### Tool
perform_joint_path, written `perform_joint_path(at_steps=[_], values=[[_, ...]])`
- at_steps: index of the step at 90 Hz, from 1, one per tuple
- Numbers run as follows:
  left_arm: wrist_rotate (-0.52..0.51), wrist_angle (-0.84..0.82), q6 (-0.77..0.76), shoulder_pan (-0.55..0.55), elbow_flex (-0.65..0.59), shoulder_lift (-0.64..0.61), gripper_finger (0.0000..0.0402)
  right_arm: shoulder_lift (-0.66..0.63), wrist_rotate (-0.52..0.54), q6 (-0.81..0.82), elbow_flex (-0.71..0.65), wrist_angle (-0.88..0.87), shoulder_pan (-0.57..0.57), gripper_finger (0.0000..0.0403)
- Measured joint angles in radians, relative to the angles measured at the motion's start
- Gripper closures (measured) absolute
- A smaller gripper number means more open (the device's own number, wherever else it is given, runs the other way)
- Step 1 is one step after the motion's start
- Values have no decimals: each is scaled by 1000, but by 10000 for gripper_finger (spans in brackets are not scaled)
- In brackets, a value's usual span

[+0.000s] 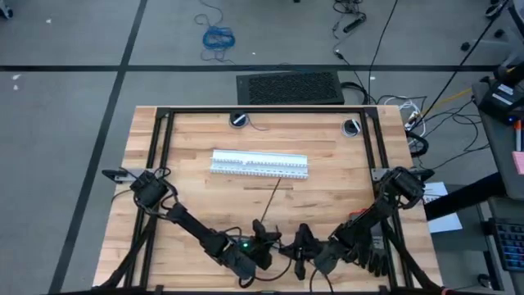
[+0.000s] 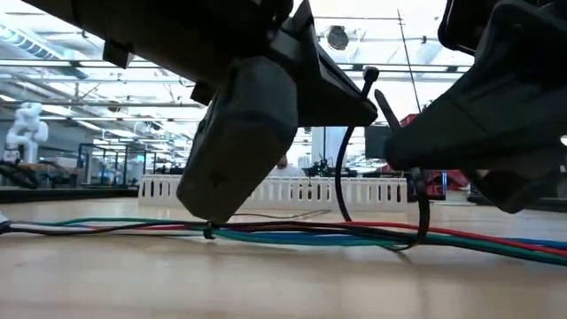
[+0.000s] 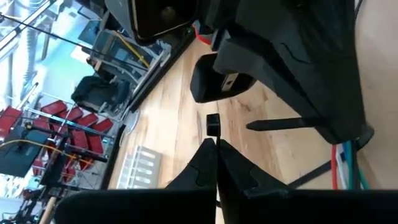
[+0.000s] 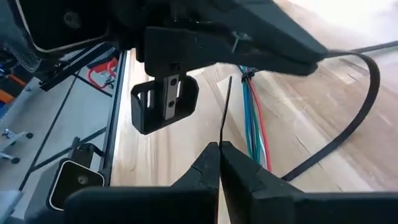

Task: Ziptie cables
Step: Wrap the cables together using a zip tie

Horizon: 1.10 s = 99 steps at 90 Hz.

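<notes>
The cables (image 2: 292, 235), red, green, blue and black here, are looped by one ziptie (image 2: 354, 159). Left gripper (image 3: 216, 144) and right gripper (image 4: 220, 147) jaws are clamped on it.

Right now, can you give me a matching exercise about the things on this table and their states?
1 white slotted plastic strips
2 bundle of red, green and blue wires
3 thin black plastic ziptie

A looped around the wires, pinched by left gripper and right gripper
B mid-table, untouched
C lying flat on the wooden table

Pairs: 1-B; 2-C; 3-A
</notes>
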Motion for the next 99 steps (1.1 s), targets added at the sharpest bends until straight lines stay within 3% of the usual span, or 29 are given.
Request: perform_joint_path(at_steps=[40, 99], values=[[-11, 0, -1, -5, 0, 0, 402, 0, 68, -19, 0, 11, 3, 403], [-13, -1, -2, -10, 0, 0, 402, -6, 69, -47, 0, 38, -6, 403]])
